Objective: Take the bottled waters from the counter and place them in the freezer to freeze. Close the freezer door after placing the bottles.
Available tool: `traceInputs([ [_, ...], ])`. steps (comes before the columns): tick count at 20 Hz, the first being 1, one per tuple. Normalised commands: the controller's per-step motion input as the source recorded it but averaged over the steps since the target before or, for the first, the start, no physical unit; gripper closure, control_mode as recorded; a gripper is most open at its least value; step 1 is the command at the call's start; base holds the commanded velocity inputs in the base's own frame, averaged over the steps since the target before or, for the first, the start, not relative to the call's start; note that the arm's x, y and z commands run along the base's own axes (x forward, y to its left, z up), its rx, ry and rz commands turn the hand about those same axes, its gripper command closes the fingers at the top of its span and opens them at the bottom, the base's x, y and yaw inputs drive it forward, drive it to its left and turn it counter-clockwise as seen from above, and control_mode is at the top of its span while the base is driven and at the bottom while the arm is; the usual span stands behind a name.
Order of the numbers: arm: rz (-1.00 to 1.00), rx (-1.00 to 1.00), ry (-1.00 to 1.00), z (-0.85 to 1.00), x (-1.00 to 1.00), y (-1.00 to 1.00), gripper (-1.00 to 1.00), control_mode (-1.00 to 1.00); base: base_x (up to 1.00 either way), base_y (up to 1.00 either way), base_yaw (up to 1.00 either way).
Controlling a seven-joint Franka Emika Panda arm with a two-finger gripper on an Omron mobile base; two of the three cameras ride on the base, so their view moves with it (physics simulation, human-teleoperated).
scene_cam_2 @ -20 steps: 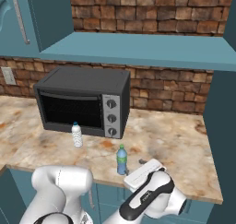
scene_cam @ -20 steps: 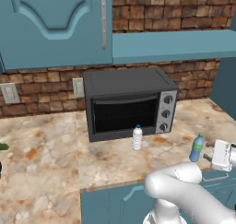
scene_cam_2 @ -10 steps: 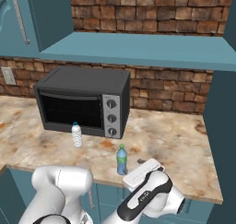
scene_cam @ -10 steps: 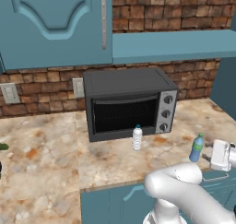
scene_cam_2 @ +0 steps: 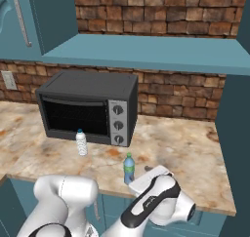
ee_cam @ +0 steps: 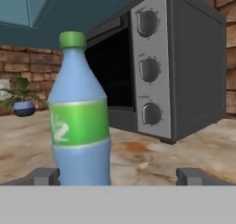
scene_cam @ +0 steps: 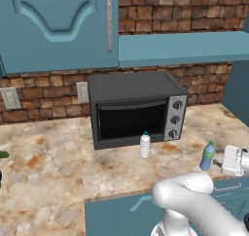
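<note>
While the hand is standing wide open low at the desk edge, the blue bottle is sitting just inside its left fingertip, so the first pickup is under way and the next move is likely shifting to centre the bottle, then closing. Left of centre in the right base view, the clear bottle is waiting before the black toaster oven, which is crowding close behind the blue one.

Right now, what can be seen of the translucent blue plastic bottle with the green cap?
The translucent blue plastic bottle with a green cap wears a green label band, cap on. It stands upright on the beige marble-patterned counter near its front edge, right of the black toaster oven. The open gripper brackets it; contact cannot be told.
</note>
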Motion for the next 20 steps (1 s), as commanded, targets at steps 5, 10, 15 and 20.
traceInputs([
  [5,0.0,0.0,0.07,0.0,0.02,0.18,-1.0,-1.0,0.0,0.0,0.0],
  [10,0.0,0.0,0.06,0.02,0.05,0.16,-1.0,-1.0,0.0,0.0,0.0],
  [15,0.0,-0.01,0.09,0.06,0.18,0.23,-1.0,-1.0,0.0,0.0,0.0],
  [20,0.0,0.0,0.02,0.03,0.04,0.06,-1.0,-1.0,0.0,0.0,0.0],
])
